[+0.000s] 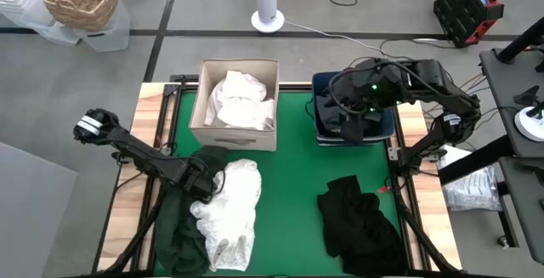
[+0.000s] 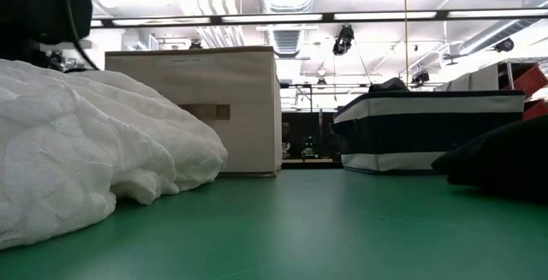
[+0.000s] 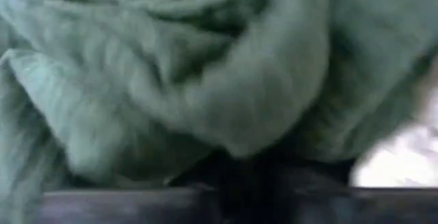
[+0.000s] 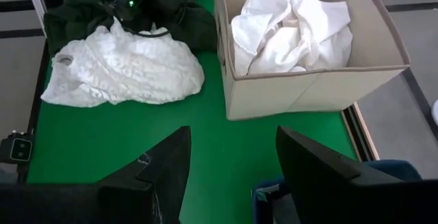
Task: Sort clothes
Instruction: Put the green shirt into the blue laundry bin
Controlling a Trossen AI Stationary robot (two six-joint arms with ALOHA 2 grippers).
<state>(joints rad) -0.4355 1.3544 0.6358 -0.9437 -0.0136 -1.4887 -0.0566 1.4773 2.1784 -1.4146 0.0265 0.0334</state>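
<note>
- We see the left gripper (image 1: 197, 178) at lower left of the high view, pressed into the dark green garment (image 1: 180, 234) beside the white garment (image 1: 231, 203); whether its fingers have clamped on cloth we cannot tell (fabric fills its wrist view)
- The right gripper (image 4: 231, 162) hovers at upper right over the navy bin (image 1: 321, 118), fingers parted and empty
- More white clothes (image 1: 240, 98) lie in the beige box (image 1: 203, 108) at upper centre; the black garment (image 1: 357, 217) lies at lower right
- We judge the step to be picking up the green piece; next comes a firm pinch, then a clean lift without dragging the white garment along
</note>
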